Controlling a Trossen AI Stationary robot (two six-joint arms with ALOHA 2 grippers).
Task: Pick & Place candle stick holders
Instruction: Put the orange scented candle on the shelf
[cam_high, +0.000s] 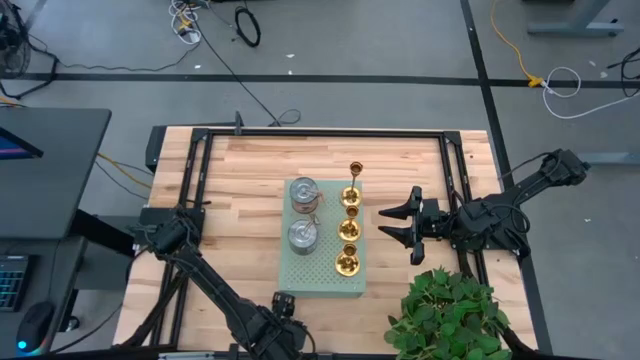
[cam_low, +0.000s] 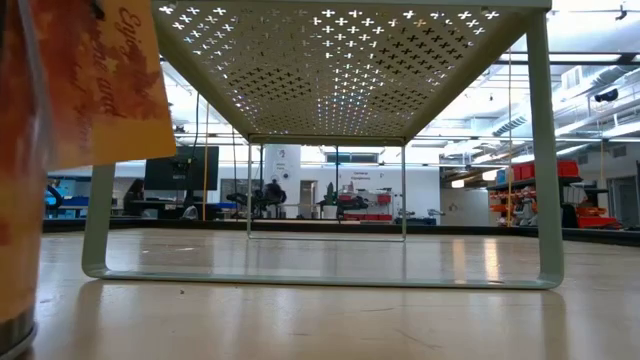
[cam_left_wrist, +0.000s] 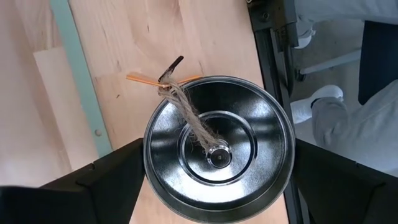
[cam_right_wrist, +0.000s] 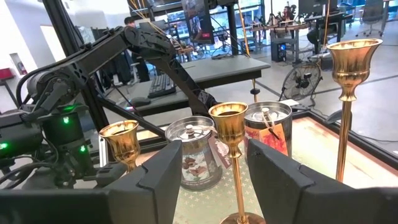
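The left arm reaches along the near-left part of the table to the near left corner of the pale green board (cam_high: 322, 281). There the left gripper (cam_high: 286, 304) has its two fingers (cam_left_wrist: 106, 186) closed against the sides of a squat silver holder (cam_left_wrist: 217, 143). This holder stands on the wood just beside the board's edge. A twine string (cam_left_wrist: 186, 112) runs from the knob on its lid to a tag.

In the low view this holder fills the left edge, and its orange tag (cam_low: 100, 80) carries cursive writing. Only "Enjoy" and "and" read clearly; the rest is cut off or too slanted to tell.

Two more silver holders stand on the board's left half, one far (cam_high: 304, 193) and one nearer (cam_high: 303, 236). From the right wrist view their sides show a pale label with reddish leaves and a red-orange one, with no legible words.

Along the board's right half runs a row of three gold holders. The tall slender one (cam_high: 355, 170) is farthest, then two shorter ones (cam_high: 350, 197) (cam_high: 349, 230) (cam_high: 347, 263) coming nearer.

Right of that row, apart from it, the right gripper (cam_high: 398, 225) hangs with its fingers spread open, holding nothing and pointing at the gold holders.

A green plant (cam_high: 450, 315) sits at the table's near right corner.
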